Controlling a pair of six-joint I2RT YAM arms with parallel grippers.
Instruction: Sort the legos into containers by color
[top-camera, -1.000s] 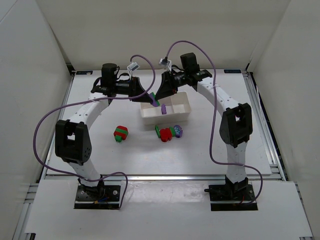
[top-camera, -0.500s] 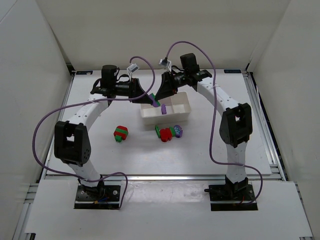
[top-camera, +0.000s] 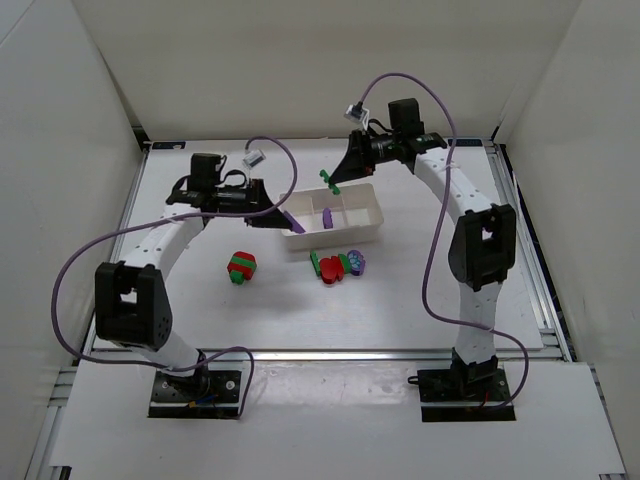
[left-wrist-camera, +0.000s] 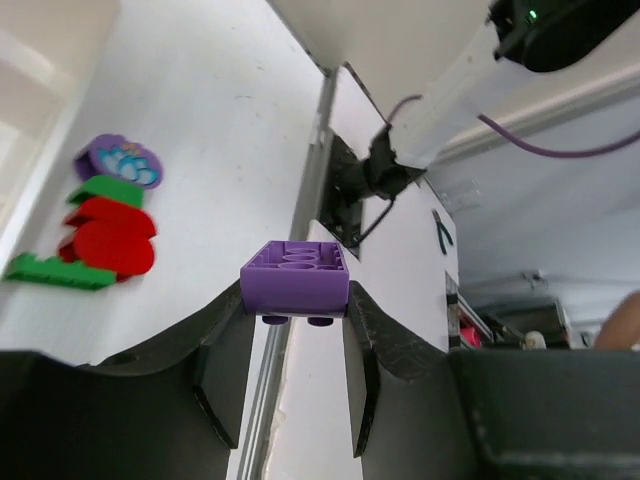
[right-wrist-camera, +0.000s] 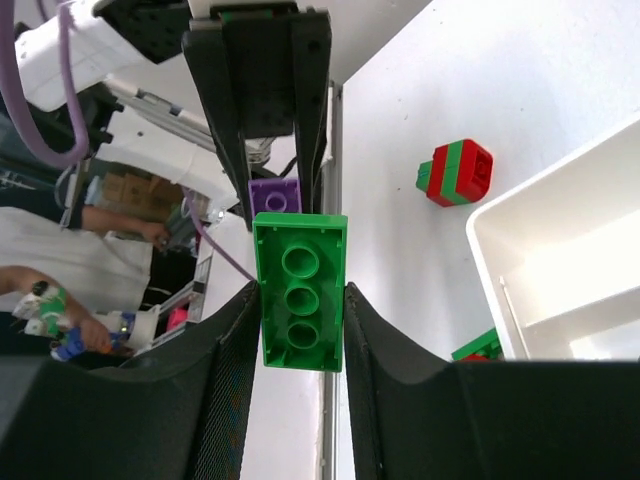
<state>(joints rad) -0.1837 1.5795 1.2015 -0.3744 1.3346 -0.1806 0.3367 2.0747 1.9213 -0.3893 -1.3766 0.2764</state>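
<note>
Left hand (left-wrist-camera: 296, 345) pinches a purple brick (left-wrist-camera: 296, 280) at the left end of the white tray (top-camera: 372, 228). Right hand (right-wrist-camera: 300, 345) pinches a green brick (right-wrist-camera: 300, 290) above the tray's far edge. One purple piece (top-camera: 327, 215) lies inside the tray. A red-green stack (top-camera: 241, 267) and a mixed cluster (top-camera: 337, 265) sit on the tabletop (top-camera: 200, 300), nearer.

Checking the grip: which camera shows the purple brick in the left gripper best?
The left wrist view: the purple brick is held close up in the left gripper. The top view shows only a small sliver; the right wrist view has it partly hidden behind the green brick.
</note>
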